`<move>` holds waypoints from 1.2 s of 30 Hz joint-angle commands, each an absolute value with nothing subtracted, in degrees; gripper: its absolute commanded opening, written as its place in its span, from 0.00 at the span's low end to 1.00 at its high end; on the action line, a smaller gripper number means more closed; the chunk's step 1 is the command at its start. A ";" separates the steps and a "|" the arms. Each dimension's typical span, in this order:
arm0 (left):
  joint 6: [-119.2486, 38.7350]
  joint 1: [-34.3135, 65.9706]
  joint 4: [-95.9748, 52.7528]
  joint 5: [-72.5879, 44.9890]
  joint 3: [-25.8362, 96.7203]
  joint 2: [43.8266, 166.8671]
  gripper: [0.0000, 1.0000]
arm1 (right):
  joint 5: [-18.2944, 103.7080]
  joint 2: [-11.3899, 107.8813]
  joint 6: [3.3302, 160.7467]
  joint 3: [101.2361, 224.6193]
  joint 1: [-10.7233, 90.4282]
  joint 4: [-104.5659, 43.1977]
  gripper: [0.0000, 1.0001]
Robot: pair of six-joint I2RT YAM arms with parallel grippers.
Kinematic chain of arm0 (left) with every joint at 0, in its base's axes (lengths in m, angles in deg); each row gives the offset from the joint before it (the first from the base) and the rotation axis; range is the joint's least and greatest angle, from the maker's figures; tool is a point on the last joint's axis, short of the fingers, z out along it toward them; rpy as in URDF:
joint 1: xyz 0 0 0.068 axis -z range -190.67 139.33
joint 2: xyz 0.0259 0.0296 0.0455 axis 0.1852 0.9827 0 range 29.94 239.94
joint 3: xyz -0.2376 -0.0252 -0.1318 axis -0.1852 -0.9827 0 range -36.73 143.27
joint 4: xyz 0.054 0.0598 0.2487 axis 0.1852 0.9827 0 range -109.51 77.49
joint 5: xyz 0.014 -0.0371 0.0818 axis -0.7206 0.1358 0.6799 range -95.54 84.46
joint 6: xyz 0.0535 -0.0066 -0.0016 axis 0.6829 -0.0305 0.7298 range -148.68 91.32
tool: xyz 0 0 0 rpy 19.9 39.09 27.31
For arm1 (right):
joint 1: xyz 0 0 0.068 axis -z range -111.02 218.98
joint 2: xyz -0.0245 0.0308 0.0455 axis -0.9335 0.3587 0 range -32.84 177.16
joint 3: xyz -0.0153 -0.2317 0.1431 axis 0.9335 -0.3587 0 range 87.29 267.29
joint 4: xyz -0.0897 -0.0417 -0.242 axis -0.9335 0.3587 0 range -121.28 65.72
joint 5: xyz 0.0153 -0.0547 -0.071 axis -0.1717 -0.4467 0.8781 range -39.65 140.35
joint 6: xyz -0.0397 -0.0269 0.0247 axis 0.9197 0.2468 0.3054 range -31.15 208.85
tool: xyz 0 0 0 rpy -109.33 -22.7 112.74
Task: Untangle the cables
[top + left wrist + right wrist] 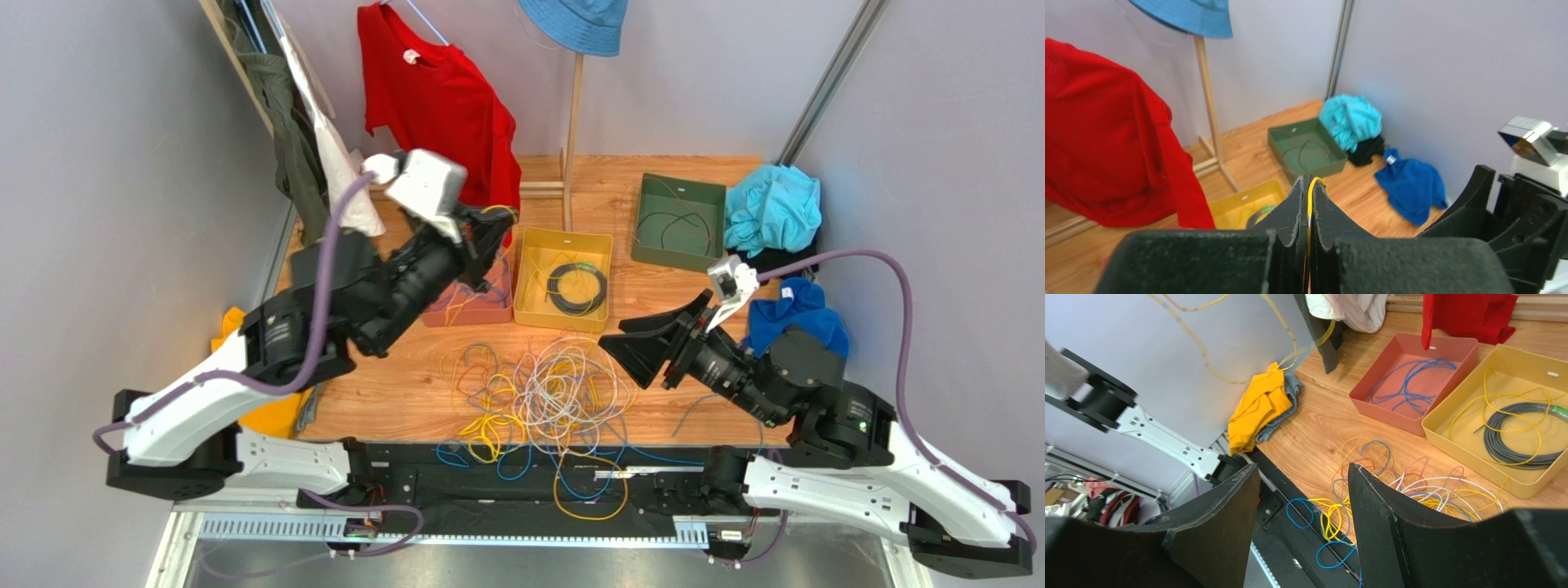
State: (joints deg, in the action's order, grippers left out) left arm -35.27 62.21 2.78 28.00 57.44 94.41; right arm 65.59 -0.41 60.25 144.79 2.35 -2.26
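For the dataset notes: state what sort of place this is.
Likely a lab test booth, not a home: two robot arms bolted to a wooden table, plain grey partition walls, coloured sorting trays.

1. A red T-shirt [442, 98] hangs at the back left.
2. A blue hat [577, 25] tops a wooden stand [572, 135] beside it.
3. On the wooden table [405, 380] sit 3 trays: a red tray [1382, 413], a yellow tray [558, 325] just beside it, and a green tray [640, 233] farther right.
4. A turquoise cloth [773, 208] lies beside the green tray.
5. A blue cloth [797, 319] lies nearer.
6. An orange cloth [1260, 407] lies at the table's left edge.
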 commanded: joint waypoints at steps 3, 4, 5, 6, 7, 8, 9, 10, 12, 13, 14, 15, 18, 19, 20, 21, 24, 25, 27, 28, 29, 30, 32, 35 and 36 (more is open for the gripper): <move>-35.71 59.82 20.49 25.67 63.82 102.45 0.00 | 66.26 1.43 60.91 137.76 2.09 -7.80 0.60; -35.97 58.43 20.48 24.18 64.34 103.23 0.00 | 66.34 1.79 60.64 137.22 2.01 -7.81 0.60; -36.06 57.63 20.40 23.65 65.48 103.76 0.00 | 66.60 1.88 60.29 136.87 2.09 -7.81 0.59; -36.32 56.66 20.74 23.12 66.19 104.55 0.00 | 66.78 1.71 60.11 136.60 2.09 -7.20 0.59; -36.93 54.57 21.09 21.55 66.89 106.04 0.00 | 67.22 1.36 59.33 135.99 2.09 -6.94 0.58; -37.20 53.50 21.27 20.58 67.94 106.84 0.00 | 67.40 0.83 59.06 135.55 2.09 -6.67 0.57; -37.38 52.27 21.19 19.52 68.12 107.72 0.00 | 67.49 -0.48 58.80 135.20 2.09 -5.97 0.57; -37.64 49.91 21.01 17.94 68.39 109.38 0.00 | 68.10 -1.10 58.45 134.32 2.09 -5.71 0.56; -38.52 47.35 20.75 15.74 69.09 111.23 0.00 | 68.63 -2.94 57.66 133.70 2.09 -4.13 0.56; -38.87 44.73 20.49 12.95 69.44 113.07 0.00 | 69.24 -4.61 57.56 133.44 2.09 -3.60 0.55; -39.48 43.48 20.31 11.61 70.14 113.96 0.00 | 69.59 -5.32 57.13 133.26 2.09 -2.98 0.55; -39.57 41.21 19.87 10.64 70.58 115.97 0.00 | 69.86 -5.93 56.95 133.17 2.09 -1.85 0.55; -40.10 37.51 20.30 7.48 74.00 121.06 0.00 | 70.47 -8.31 56.42 132.65 2.09 -1.05 0.54; -40.28 36.80 20.74 5.90 76.80 122.65 0.00 | 70.74 -8.66 56.42 132.47 2.09 -0.87 0.54; -40.28 36.09 21.18 5.19 78.48 124.23 0.00 | 70.83 -9.01 56.33 132.30 2.09 -0.87 0.54; -40.19 34.96 22.14 4.66 80.06 127.55 0.00 | 70.91 -9.10 56.42 132.12 2.01 -0.70 0.54; -39.75 33.46 23.56 3.52 86.04 133.89 0.00 | 71.18 -8.93 57.03 131.94 2.18 -0.26 0.54; -39.40 33.19 23.65 3.17 88.23 135.22 0.00 | 71.18 -9.02 57.21 131.94 2.10 -0.25 0.54; -39.49 31.96 23.30 2.55 89.92 138.55 0.00 | 71.18 -9.19 57.47 132.03 2.18 0.10 0.54; -39.75 31.52 23.03 1.68 91.05 139.53 0.00 | 71.18 -9.28 57.56 131.94 2.18 0.01 0.54; -39.93 31.08 22.51 1.23 91.41 140.50 0.00 | 71.26 -9.37 57.65 131.85 2.18 0.18 0.54; -40.10 30.12 22.07 0.71 91.85 141.99 0.00 | 71.35 -9.80 57.74 131.77 2.10 0.45 0.54; -40.72 29.41 21.28 -1.23 92.38 143.23 0.00 | 71.62 -10.24 58.00 131.42 2.09 0.54 0.54; -41.16 28.70 19.00 -2.90 91.07 144.37 0.00 | 72.84 -11.39 58.00 130.28 2.10 0.80 0.54; -41.07 28.62 18.29 -3.25 90.46 144.72 0.00 | 73.11 -11.65 58.18 129.92 2.18 0.63 0.53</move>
State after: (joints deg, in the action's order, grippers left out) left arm -39.75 29.58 22.32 0.33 89.42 144.46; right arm 70.88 -10.25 57.30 131.17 2.35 0.84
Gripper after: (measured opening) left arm 0.007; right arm 0.538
